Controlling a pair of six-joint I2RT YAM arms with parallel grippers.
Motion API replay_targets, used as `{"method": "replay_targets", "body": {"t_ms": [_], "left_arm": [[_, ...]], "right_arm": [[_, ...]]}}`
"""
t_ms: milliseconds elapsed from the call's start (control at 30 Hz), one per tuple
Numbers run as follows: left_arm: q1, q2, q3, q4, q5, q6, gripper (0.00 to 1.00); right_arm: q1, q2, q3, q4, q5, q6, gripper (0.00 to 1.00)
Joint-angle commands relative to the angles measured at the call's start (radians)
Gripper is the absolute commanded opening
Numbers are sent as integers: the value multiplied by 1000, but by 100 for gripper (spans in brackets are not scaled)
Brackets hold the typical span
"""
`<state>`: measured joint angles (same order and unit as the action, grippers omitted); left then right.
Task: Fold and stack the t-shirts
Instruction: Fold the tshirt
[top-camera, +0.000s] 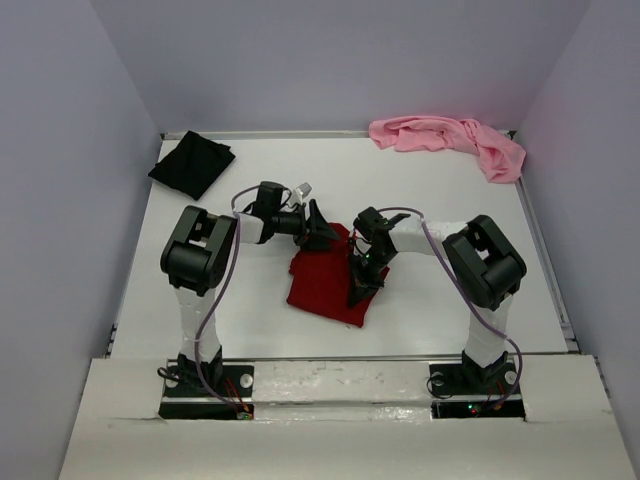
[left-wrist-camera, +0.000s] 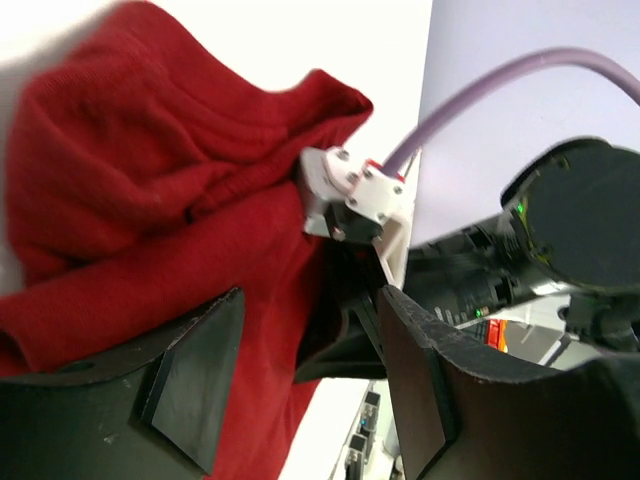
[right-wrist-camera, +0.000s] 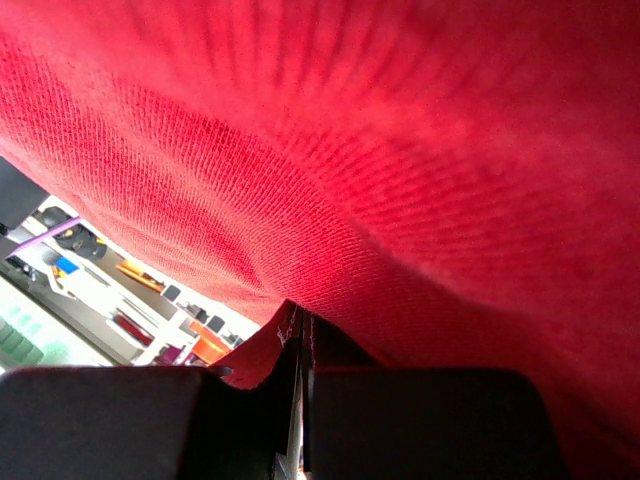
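At table (top-camera: 450, 210) centre | right pincer (top-camera: 360, 291) clamps red t-shirt (top-camera: 318, 288) | left pincer (top-camera: 319, 229) agape

Bright even light — blurry wrist close-ups

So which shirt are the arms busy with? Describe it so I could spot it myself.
On the white table, look to the middle, between the left arm and the right arm. A crumpled dark red t-shirt lies there, the right gripper shut on its cloth. It is the only red one; the black t-shirt and pink t-shirt lie off in the far corners.
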<state>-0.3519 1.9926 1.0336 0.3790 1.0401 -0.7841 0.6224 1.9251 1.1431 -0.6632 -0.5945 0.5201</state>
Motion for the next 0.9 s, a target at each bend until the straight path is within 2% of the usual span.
{"method": "replay_targets", "body": {"t_ms": [0,400,533,633,767,867], "left_arm": [[-2,26,51,70,-34,-1,68],[-1,78,106,95,-149,-23,68],[2,49,135,89,-147,-37,68],[1,-27,146,22,-135,-24,68],[1,-155,131,-206,-158,64,69],[1,-248,91,-288,-155,101,69]], "right_arm": [[17,22,-14,25,56,-20,0],[17,25,-9,25,53,-25,0],[17,25,-11,25,53,-26,0],[17,22,-14,24,53,-28,0],[17,25,-17,25,53,-29,0],[17,28,-14,27,55,-29,0]]}}
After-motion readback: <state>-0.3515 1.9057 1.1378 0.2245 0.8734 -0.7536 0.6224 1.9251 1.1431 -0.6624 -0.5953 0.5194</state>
